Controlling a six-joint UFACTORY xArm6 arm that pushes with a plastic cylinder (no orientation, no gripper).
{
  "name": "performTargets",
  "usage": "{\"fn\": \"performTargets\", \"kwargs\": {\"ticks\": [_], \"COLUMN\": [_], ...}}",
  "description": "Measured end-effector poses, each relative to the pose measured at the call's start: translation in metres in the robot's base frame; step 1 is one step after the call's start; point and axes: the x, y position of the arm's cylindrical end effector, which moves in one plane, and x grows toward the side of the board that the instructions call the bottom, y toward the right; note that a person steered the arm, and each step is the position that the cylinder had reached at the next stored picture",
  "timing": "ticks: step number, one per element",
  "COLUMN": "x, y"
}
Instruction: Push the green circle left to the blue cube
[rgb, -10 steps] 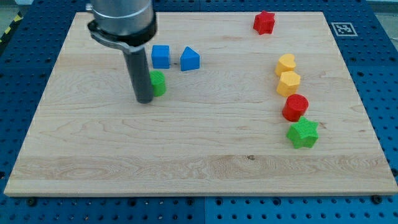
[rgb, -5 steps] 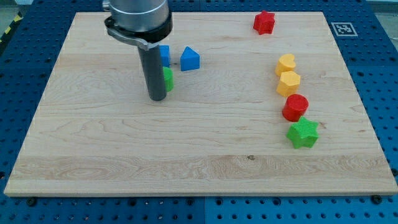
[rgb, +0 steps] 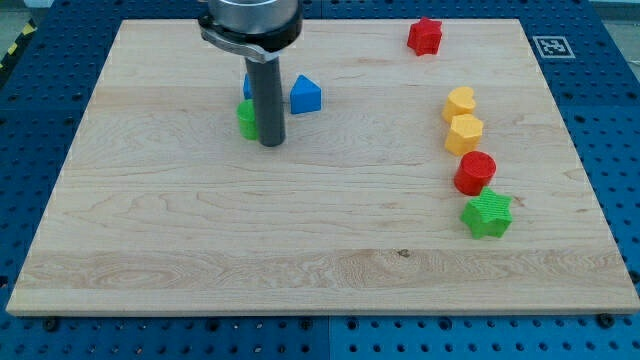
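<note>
The green circle lies on the wooden board in the upper middle left, partly hidden behind my rod. The blue cube sits just above it, mostly hidden by the rod; only a sliver of its left edge shows. My tip rests on the board at the green circle's right side, touching or nearly touching it. A blue block with a pointed top stands to the right of the rod.
A red star sits at the view's top right. On the right a yellow heart, a yellow hexagon, a red circle and a green star form a column. The board's edge runs along the bottom.
My rod has moved from the green circle's left side across to its right side. The green circle has shifted slightly to the left and now shows on the rod's left.
</note>
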Motion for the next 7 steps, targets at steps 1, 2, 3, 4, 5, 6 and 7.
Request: {"fn": "performTargets", "kwargs": {"ticks": [1, 2, 3, 4, 5, 6, 7], "x": [-0.007, -0.017, -0.026, -0.030, -0.039, -0.025, 0.069], "y": [-0.026, -0.036, -0.036, -0.040, -0.051, -0.054, -0.024]}}
